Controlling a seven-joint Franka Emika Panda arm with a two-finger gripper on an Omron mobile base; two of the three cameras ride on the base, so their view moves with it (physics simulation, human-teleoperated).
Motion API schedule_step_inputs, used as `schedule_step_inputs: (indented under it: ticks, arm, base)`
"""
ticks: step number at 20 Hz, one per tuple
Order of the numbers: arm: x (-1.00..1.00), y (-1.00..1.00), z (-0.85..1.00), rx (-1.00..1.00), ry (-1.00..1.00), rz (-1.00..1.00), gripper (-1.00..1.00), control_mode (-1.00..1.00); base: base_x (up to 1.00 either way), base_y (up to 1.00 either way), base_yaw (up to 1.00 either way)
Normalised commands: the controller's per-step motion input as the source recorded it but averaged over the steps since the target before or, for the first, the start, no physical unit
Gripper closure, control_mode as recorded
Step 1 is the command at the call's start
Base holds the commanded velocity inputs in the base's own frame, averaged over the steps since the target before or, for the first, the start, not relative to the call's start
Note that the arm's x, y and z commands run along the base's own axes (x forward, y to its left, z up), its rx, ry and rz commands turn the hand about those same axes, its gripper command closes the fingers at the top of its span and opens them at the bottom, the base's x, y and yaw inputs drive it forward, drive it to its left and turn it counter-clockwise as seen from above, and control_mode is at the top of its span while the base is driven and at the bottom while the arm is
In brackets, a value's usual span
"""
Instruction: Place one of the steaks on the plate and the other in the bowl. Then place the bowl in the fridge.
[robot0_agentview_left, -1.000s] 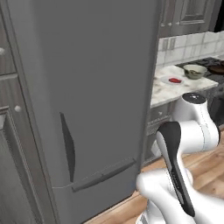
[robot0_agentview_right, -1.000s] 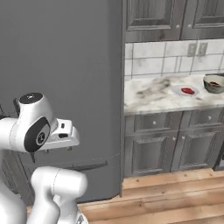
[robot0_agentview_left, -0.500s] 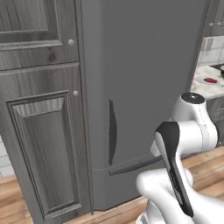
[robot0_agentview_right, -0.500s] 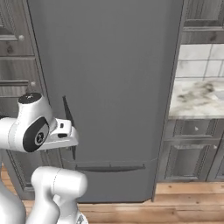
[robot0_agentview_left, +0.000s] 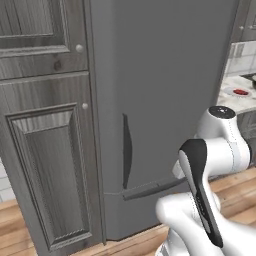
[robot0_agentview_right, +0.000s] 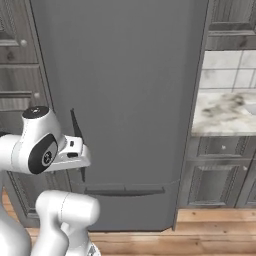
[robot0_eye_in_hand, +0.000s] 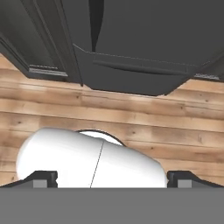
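- Fridge (robot0_agentview_left: 165, 90) takes up the middle of the left base view, its door shut, with the dark vertical handle (robot0_agentview_left: 127, 150) near the door's left edge. You should judge that door stiff and fairly heavy, and the handle the one sensible place to take hold. A panelled cabinet (robot0_agentview_left: 47, 145) stands touching the fridge on the left, so expect little room on that side. At the far right, on the bench (robot0_agentview_left: 239, 97), sits a small pale plate (robot0_agentview_left: 239, 93) with something red on it, likely a steak, though too small to be sure.
- Fridge again in the right base view, with the handle just beside the arm's white link. The marble bench adjoins it on the right, and bare wooden floor (robot0_agentview_right: 210, 235) lies in front, so you have open room to swing the door outward.
- End effector (robot0_eye_in_hand: 112, 177) in the hand view points down at the floor, its two finger tips spread wide apart at the bottom corners and nothing between them. The fridge's lower edge lies at the top. You cannot see the bowl from here.
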Motion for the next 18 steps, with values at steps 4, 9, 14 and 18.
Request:
schedule_step_inputs:
  ticks: [4, 9, 14, 18]
  arm:
    - [0.0, 0.0, 0.0, 0.0, 0.0, 0.0, -1.0, 1.0]
    - [0.0, 0.0, 0.0, 0.0, 0.0, 0.0, -1.0, 1.0]
    - [0.0, 0.0, 0.0, 0.0, 0.0, 0.0, -1.0, 1.0]
    - [0.0, 0.0, 0.0, 0.0, 0.0, 0.0, -1.0, 1.0]
  base:
    - [-0.47, -0.03, 0.0]
    - [-0.52, -0.02, 0.0]
    - [-0.02, 0.0, 0.0]
    - [0.0, 0.1, 0.0]
